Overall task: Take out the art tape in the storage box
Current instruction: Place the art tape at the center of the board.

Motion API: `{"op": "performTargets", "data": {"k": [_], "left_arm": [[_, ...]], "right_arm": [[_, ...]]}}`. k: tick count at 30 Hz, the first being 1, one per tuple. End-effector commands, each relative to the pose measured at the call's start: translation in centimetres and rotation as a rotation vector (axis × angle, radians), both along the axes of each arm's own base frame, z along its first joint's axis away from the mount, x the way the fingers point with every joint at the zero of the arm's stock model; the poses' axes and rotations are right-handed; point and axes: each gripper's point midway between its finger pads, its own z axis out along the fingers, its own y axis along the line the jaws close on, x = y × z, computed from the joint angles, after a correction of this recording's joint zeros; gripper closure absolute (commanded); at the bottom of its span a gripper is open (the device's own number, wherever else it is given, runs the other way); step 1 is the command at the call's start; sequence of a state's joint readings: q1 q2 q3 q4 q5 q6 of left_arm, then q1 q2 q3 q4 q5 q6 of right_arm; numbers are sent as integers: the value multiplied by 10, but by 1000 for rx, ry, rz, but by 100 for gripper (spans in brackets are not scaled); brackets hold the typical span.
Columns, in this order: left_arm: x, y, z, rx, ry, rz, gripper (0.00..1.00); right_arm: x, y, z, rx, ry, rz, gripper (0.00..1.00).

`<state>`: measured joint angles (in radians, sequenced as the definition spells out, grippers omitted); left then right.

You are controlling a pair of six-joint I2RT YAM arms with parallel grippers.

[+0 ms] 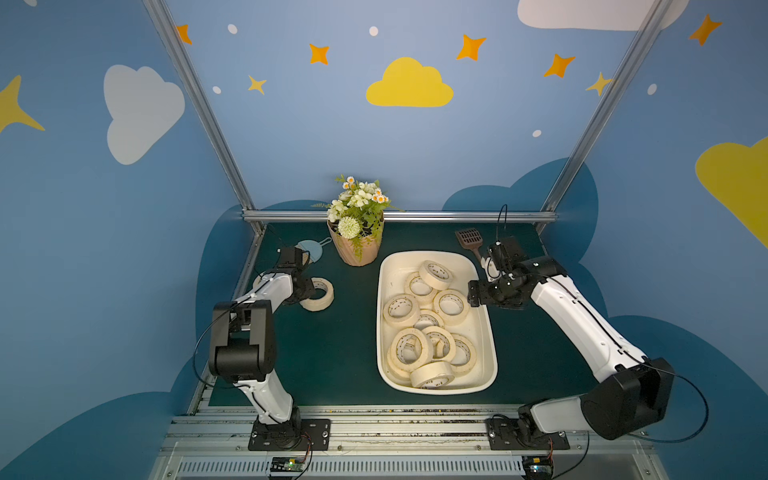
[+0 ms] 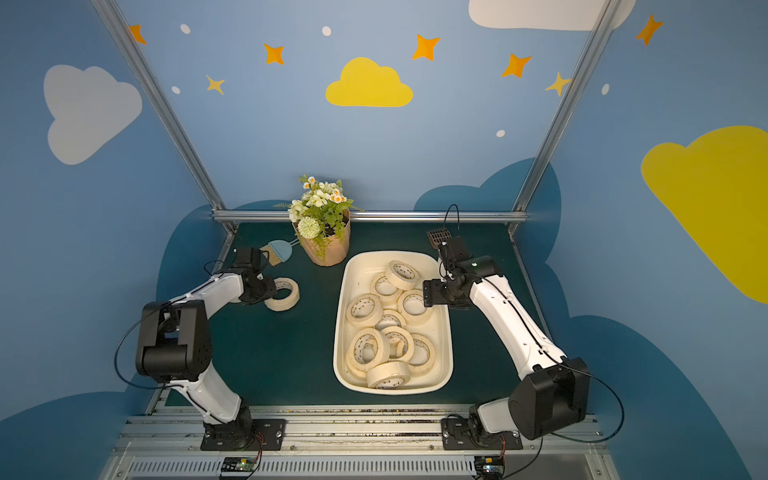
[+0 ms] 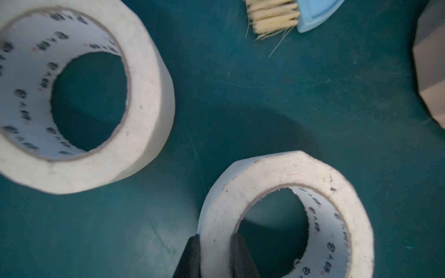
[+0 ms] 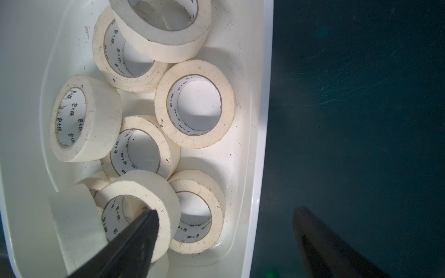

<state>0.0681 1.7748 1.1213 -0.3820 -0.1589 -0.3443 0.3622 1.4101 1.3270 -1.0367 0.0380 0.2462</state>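
Note:
Several cream art tape rolls (image 1: pixel 451 305) lie piled in the off-white storage box (image 1: pixel 490 332), also seen in the right wrist view (image 4: pixel 195 103). Above the green mat left of the box hangs one roll (image 1: pixel 318 294) (image 2: pixel 282 294). My left gripper (image 3: pixel 215 237) is shut on that roll's wall (image 3: pixel 284 216), one finger outside the ring and one inside. A second loose roll (image 3: pixel 79 96) lies beside it. My right gripper (image 4: pixel 226 210) (image 1: pixel 473 293) hangs open over the box's right rim (image 4: pixel 262 120), one finger above the rolls, the other above the mat.
A tan ribbed flowerpot (image 1: pixel 358 249) (image 3: pixel 431 72) with flowers stands at the back, left of the box. A light-blue brush (image 1: pixel 309 248) (image 3: pixel 289 16) lies behind the left gripper. A brown slotted scoop (image 1: pixel 469 241) lies behind the box. A metal rail (image 1: pixel 399 216) bounds the back edge.

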Motion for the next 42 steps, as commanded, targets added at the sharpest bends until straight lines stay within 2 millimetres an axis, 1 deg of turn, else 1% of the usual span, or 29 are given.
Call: {"op": "performTargets", "data": {"k": [1, 3, 5, 8, 10, 12, 17, 22, 23, 24, 25, 26, 27, 29, 32, 34, 35, 36, 38, 39, 42], "left_arm": [[40, 14, 12, 1, -122, 47, 96], [43, 23, 3, -19, -91, 81, 96], [47, 30, 4, -16, -96, 99, 96], [50, 43, 9, 34, -68, 107, 96], [49, 48, 5, 41, -39, 100, 96], [46, 55, -1, 38, -6, 107, 96], [35, 69, -4, 48, 24, 129, 96], [22, 72, -9, 56, 50, 130, 96], [20, 73, -10, 55, 55, 127, 94], [19, 72, -9, 56, 59, 125, 87], [18, 72, -8, 55, 59, 124, 79], [17, 71, -6, 54, 59, 121, 68], [17, 71, -3, 55, 55, 119, 60], [15, 70, 5, 59, 42, 113, 51], [11, 68, 23, 73, 21, 106, 43], [8, 64, 41, 87, -9, 91, 40], [7, 60, 50, 92, -26, 81, 40], [6, 54, 61, 100, -45, 66, 39], [4, 41, 79, 112, -77, 36, 38], [3, 32, 88, 115, -96, 12, 38], [0, 3, 108, 115, -135, -60, 37]], "right_arm": [[-3, 4, -3, 15, 32, 22, 7], [-4, 6, -8, 21, 51, 29, 8], [-4, 9, -13, 23, 67, 37, 8], [-4, 12, -18, 24, 83, 46, 8], [-3, 14, -20, 24, 88, 52, 8], [-1, 16, -22, 28, 88, 55, 8], [4, 18, -26, 22, 91, 57, 8], [22, 23, -32, 2, 84, 60, 8], [26, 26, -34, 1, 83, 65, 10], [31, 30, -35, 3, 78, 72, 10], [35, 33, -36, 5, 75, 78, 11], [39, 38, -38, 7, 77, 87, 12], [42, 44, -39, 13, 82, 104, 13], [43, 53, -41, 25, 102, 124, 15], [36, 56, -53, 2, 141, 134, 19], [30, 52, -66, -20, 177, 120, 22], [28, 49, -73, -33, 199, 104, 25], [26, 46, -79, -38, 218, 90, 27], [26, 42, -89, -42, 250, 52, 29], [27, 42, -94, -41, 265, 38, 29], [33, 43, -107, -43, 285, 2, 29]]}}
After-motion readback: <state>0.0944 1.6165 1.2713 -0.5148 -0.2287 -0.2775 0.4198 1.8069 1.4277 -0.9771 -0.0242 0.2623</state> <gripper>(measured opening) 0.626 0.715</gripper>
